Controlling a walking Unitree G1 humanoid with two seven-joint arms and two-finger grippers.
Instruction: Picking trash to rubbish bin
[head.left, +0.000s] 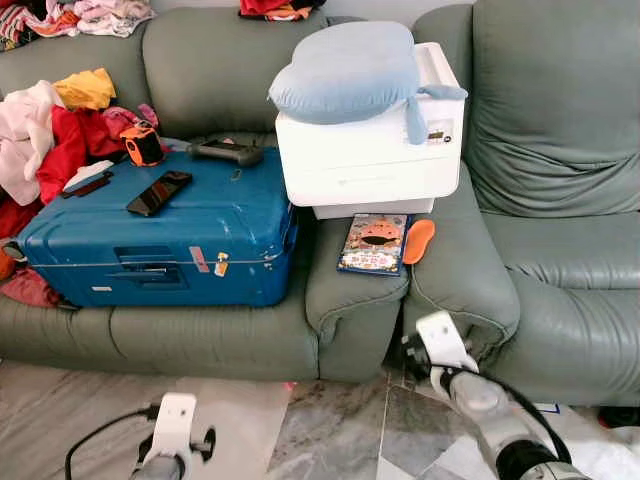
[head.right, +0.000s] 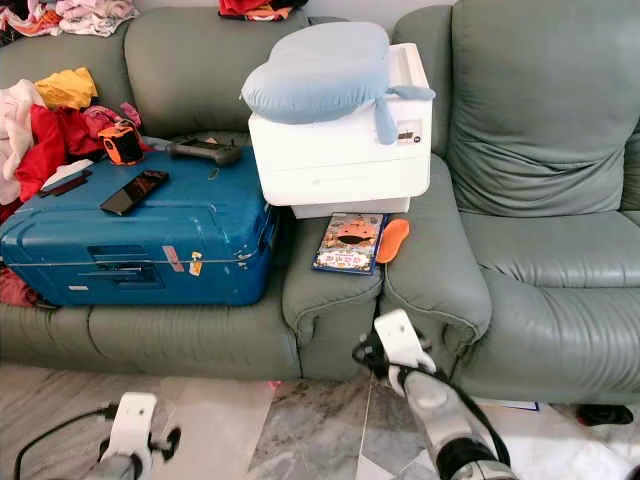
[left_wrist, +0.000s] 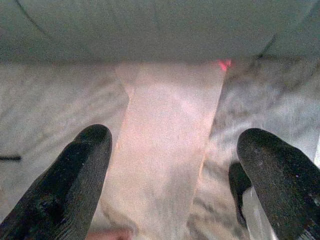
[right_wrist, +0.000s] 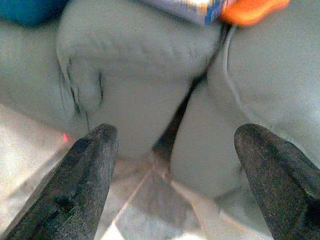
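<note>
A colourful flat packet (head.left: 375, 243) and an orange oval piece (head.left: 419, 240) lie on the green sofa's armrests (head.left: 360, 290), in front of a white printer. A tiny red scrap (head.left: 290, 384) sits on the floor at the sofa's base, also visible as a red scrap (left_wrist: 224, 64) in the left wrist view. My right gripper (right_wrist: 177, 145) is open and empty, low before the gap between the two armrests. My left gripper (left_wrist: 175, 145) is open and empty above a pale floor tile (left_wrist: 170, 150). The right arm (head.left: 470, 390) reaches up from the bottom right.
A white printer (head.left: 370, 160) with a blue pillow (head.left: 350, 70) stands on the armrest. A blue suitcase (head.left: 160, 235) on the sofa seat carries a phone (head.left: 158, 192), a controller (head.left: 225, 151) and an orange gadget (head.left: 143, 144). Clothes (head.left: 50, 130) pile at the left.
</note>
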